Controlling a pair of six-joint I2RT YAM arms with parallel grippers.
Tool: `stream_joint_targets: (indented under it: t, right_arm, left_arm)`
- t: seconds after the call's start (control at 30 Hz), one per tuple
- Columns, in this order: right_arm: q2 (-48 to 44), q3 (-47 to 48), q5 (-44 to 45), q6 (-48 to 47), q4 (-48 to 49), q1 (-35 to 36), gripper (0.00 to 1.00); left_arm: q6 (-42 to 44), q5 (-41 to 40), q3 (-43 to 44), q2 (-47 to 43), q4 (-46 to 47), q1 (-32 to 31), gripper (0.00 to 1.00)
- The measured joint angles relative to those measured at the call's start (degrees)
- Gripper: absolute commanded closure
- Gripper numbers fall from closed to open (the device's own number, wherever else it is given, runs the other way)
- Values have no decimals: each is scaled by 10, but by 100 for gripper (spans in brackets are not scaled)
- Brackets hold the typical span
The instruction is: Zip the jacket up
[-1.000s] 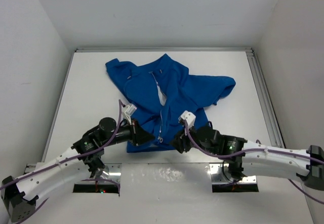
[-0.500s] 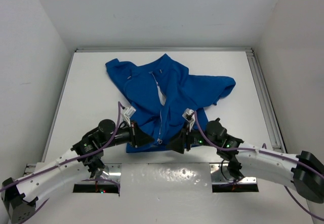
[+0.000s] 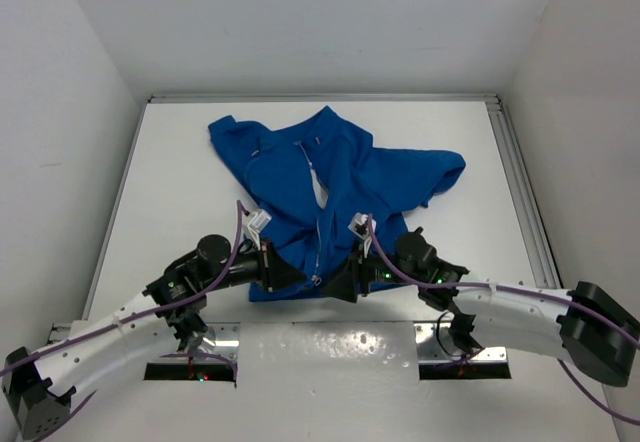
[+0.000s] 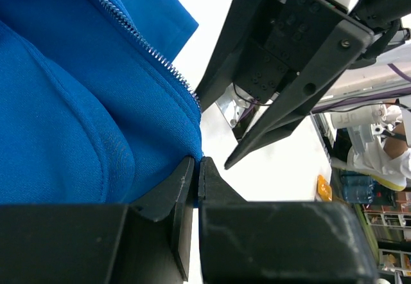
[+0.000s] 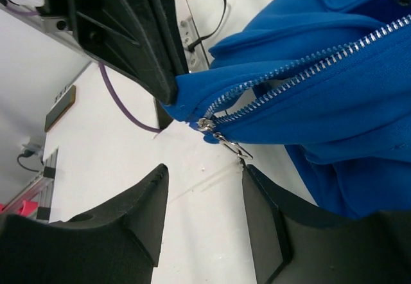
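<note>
Your bright royal-blue soft fabric jacket [image 3: 340,177] lay spread at the middle of the white desk [image 3: 170,182], hem toward the arm bases. Your left jaws were pinched shut on the hem's corner at the foot of the light metal zipper [image 4: 149,51]. Your right jaws stood wide apart, holding nothing, just short of the silver zipper slider [image 5: 207,124] and its hanging pull tab [image 5: 232,148]

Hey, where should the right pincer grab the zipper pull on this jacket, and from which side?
Take the small metal pull tab dangling from the slider at the bottom hem of the jacket. Come in from beyond the hem edge, where the open right pincer faces it: the tab sticks out clear of the fabric, and the left pincer pins the hem beside it.
</note>
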Motion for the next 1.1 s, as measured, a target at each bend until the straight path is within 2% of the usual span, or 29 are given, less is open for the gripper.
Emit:
stream_joint_targets:
  t: [0.8, 1.1]
  right_arm:
    - [73, 37, -4, -14, 14, 0, 46]
    - [82, 37, -10, -11, 32, 0, 51]
  left_arm:
    - [0, 10, 0, 1, 5, 0, 100]
    - [0, 10, 0, 1, 6, 0, 100]
